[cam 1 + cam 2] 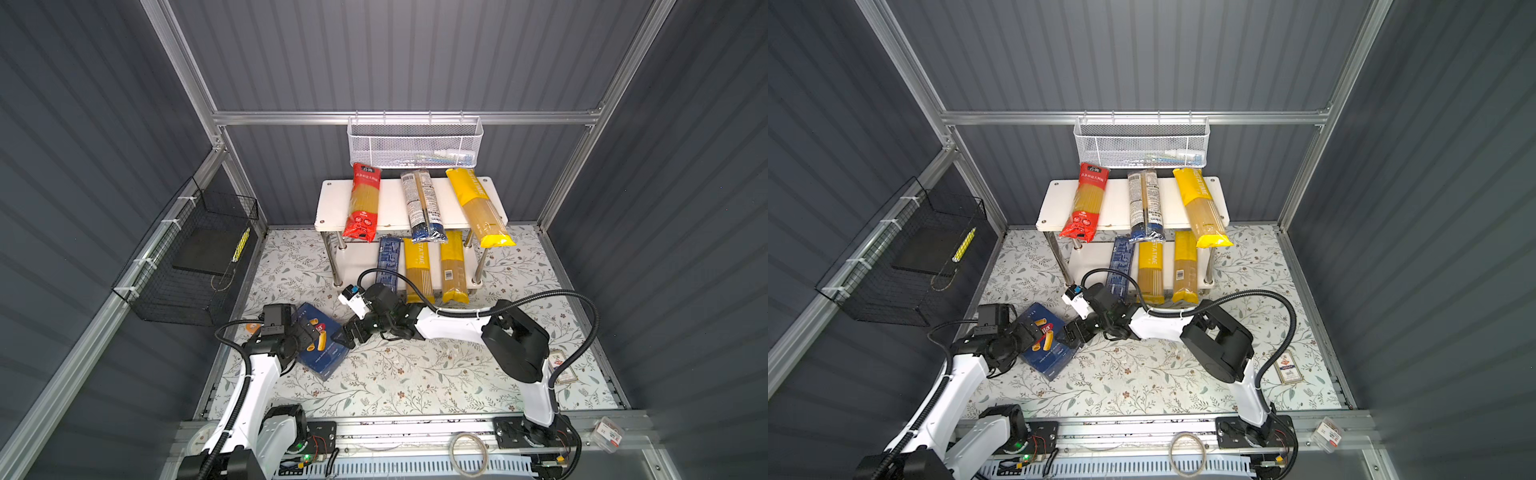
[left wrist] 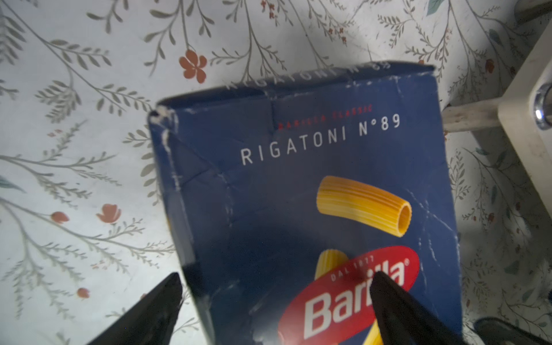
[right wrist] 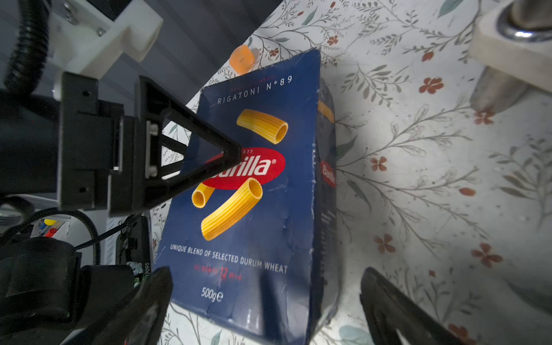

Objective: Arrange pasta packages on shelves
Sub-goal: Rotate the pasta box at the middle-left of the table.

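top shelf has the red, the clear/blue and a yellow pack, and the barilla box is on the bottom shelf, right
Not quite. The Barilla box lies on the floral table in front of the shelves, not on the bottom shelf; both top views show it. The red pack, clear/blue pack and yellow pack are on the top shelf.

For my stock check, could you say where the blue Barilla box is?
In both top views the Barilla box lies on the floral mat, front-left of the shelves, beneath the left end effector.
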Robot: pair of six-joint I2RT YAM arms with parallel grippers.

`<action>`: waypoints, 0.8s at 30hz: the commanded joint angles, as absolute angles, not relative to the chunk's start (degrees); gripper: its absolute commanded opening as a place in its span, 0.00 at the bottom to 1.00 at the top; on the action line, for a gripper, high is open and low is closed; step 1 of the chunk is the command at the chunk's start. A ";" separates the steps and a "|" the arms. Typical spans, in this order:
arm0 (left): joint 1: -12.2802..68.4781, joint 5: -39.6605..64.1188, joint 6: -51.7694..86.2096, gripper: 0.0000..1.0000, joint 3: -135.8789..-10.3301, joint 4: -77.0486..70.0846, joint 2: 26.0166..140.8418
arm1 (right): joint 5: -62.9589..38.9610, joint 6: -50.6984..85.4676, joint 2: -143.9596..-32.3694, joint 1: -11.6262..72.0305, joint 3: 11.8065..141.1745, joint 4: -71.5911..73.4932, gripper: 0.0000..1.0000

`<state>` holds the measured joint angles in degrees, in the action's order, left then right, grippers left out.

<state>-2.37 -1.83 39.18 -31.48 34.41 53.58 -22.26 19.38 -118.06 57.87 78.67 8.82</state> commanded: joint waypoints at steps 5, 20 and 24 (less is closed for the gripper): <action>-2.90 0.23 36.26 0.99 -28.76 25.84 54.46 | -22.96 17.84 -124.23 57.92 84.00 5.20 0.99; -2.84 8.85 30.66 0.99 -24.74 14.99 54.41 | -29.18 19.68 -128.79 58.30 87.99 9.68 0.99; -2.85 11.94 30.41 0.99 -23.38 14.33 52.21 | -28.32 19.57 -127.79 59.01 86.81 9.47 0.99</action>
